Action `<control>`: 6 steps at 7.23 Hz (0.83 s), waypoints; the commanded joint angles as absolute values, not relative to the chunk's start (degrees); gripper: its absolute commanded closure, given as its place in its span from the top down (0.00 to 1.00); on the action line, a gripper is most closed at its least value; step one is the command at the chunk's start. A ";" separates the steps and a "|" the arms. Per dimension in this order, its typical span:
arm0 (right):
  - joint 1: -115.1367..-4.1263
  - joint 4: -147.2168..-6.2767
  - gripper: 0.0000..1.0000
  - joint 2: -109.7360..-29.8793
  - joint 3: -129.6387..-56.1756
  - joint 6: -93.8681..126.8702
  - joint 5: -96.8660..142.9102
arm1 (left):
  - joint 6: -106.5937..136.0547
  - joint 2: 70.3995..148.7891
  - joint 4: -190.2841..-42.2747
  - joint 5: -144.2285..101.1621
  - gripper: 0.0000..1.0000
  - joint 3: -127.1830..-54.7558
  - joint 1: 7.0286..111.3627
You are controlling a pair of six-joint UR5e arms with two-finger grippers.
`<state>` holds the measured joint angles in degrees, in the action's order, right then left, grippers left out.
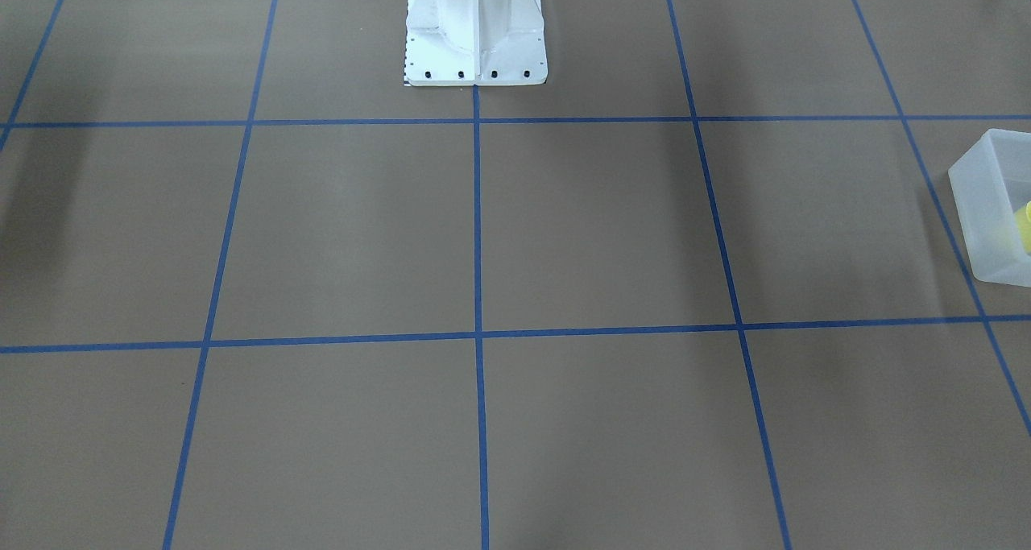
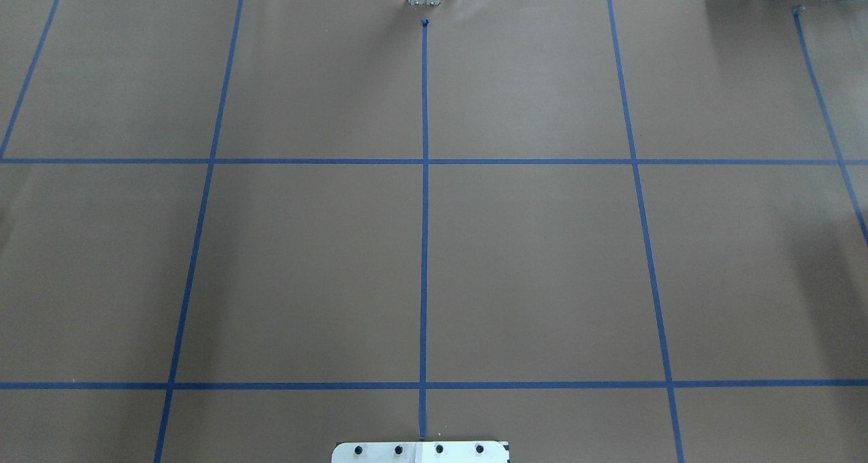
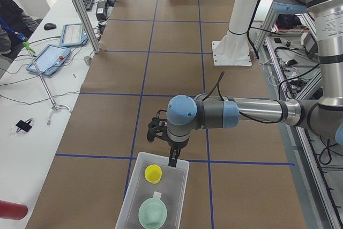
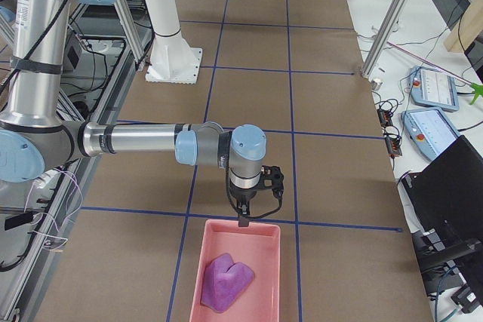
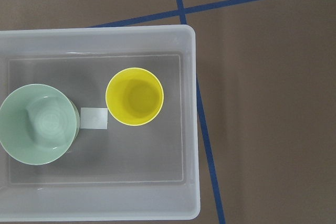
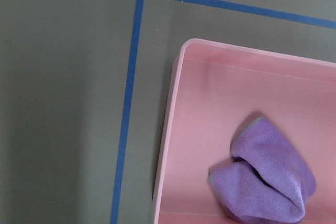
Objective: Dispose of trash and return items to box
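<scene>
The box (image 5: 191,129), a frosted white bin, holds the yellow cup (image 5: 134,96) and the mint-green bowl (image 5: 38,124), both upright and side by side. In the exterior left view my left gripper (image 3: 172,160) hangs over the far rim of the box (image 3: 179,183); I cannot tell if it is open or shut. A crumpled purple cloth (image 6: 268,174), the only trash in view, lies in a pink tray (image 6: 173,129). My right gripper (image 4: 241,219) hovers above the pink tray's (image 4: 268,262) far rim, state unclear. Neither wrist view shows fingers.
The robot's white pedestal (image 1: 475,35) stands at the table's back middle. Blue tape lines (image 2: 424,212) grid the brown table. Tablets (image 3: 51,57) and cables lie on a side bench, with a laptop (image 4: 453,186) on the other side.
</scene>
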<state>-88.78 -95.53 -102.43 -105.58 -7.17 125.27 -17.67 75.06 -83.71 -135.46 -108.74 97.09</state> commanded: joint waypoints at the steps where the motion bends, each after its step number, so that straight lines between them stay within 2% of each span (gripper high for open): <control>1: -88.77 -95.54 1.00 -101.61 -105.65 -7.21 124.89 | -17.67 75.06 -83.50 -135.35 0.98 -108.72 97.12; 6: -88.77 -94.57 1.00 -101.69 -106.43 -7.29 125.33 | -17.67 75.06 -83.50 -133.15 0.98 -108.98 97.12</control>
<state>-88.83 -94.59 -101.68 -106.24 -7.29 125.25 -17.60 75.06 -83.50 -133.45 -108.82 97.12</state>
